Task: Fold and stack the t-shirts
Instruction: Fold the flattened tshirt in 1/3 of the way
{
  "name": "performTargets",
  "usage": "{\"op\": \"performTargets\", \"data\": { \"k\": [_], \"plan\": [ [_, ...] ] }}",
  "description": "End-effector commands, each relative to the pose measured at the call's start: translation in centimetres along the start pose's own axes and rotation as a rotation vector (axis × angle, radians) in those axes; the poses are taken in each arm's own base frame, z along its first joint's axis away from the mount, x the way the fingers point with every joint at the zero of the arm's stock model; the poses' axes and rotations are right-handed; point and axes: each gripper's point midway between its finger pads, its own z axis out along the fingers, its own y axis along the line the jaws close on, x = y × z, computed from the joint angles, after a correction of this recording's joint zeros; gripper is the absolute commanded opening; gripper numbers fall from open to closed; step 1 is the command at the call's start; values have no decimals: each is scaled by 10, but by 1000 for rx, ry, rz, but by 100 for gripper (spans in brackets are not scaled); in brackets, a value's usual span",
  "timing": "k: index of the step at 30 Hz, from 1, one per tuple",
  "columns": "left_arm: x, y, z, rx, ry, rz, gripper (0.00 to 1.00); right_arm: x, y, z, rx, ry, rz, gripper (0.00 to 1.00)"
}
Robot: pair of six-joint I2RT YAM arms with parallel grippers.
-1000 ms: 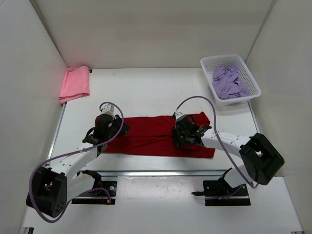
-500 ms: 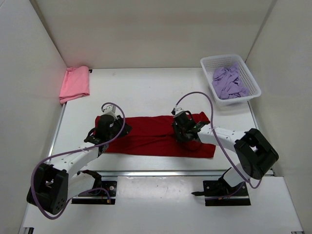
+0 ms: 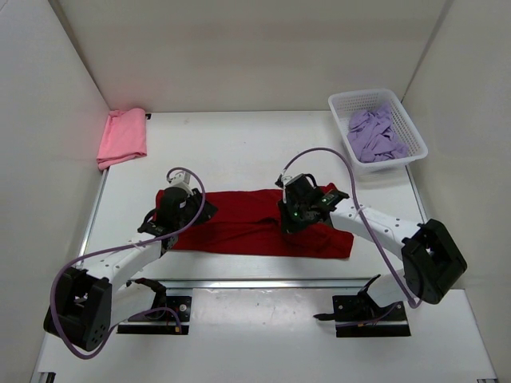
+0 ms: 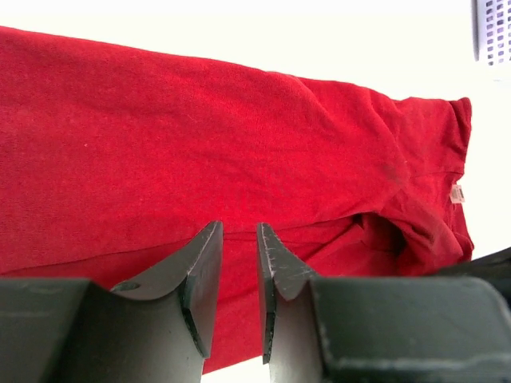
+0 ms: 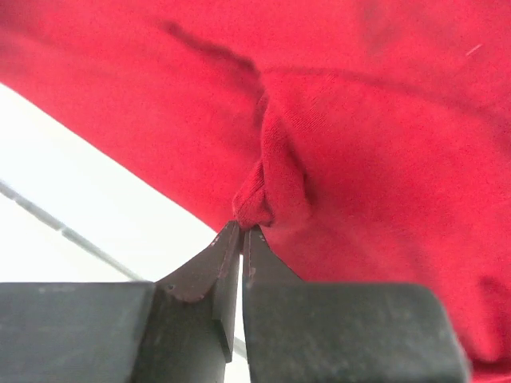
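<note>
The dark red shirt (image 3: 239, 227) lies flat. Only the wrist view shows the right gripper (image 5: 241, 230) clenched on a pinch of it. The left gripper (image 4: 239, 229), over its left end, stands narrowly parted, grip unclear. Judged step: beginning the fold; next, let go of that pinch and close again. Beyond it, pink shirt (image 3: 122, 137) left, lavender shirt (image 3: 375, 134) right.

From above, dark red shirt (image 3: 239, 225) partly hidden under left arm (image 3: 172, 211) and right arm (image 3: 307, 209), cut off by wrist views' edges, basket (image 4: 495, 32) only a corner, hold of left fingers (image 4: 204, 279) on cloth unclear.
</note>
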Motion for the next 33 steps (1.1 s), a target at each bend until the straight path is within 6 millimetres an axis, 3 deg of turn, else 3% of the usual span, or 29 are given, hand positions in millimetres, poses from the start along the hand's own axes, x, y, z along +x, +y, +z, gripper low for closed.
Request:
{"op": "performTargets", "data": {
  "k": [1,9,11,14,16,18,21,26,29,33],
  "plan": [
    [-15,-21,-1,61,-26,-5,35,13,21,-10,-87,67,7,0],
    [-20,-19,-7,66,-34,-12,34,21,31,-12,-120,138,3,0],
    [-23,-18,-7,64,-40,-17,36,23,41,-13,-168,147,0,0],
    [-26,-21,-7,72,-47,-17,36,18,46,-16,-194,122,3,13],
    [-27,-23,-7,69,-48,-14,35,11,44,-19,-199,96,14,31],
    [-31,-25,-6,73,-57,-11,35,6,37,-23,-181,75,6,36],
    [-35,-26,-5,71,-64,-18,36,-3,15,-29,-138,19,48,32],
    [-24,-48,6,115,-28,-7,34,-3,-52,-30,8,-94,227,11],
    [-13,-67,18,149,4,9,36,25,-99,-30,141,-90,337,7],
    [-1,-80,32,188,56,-12,35,62,-117,-29,167,-19,452,4]
  ]
}}
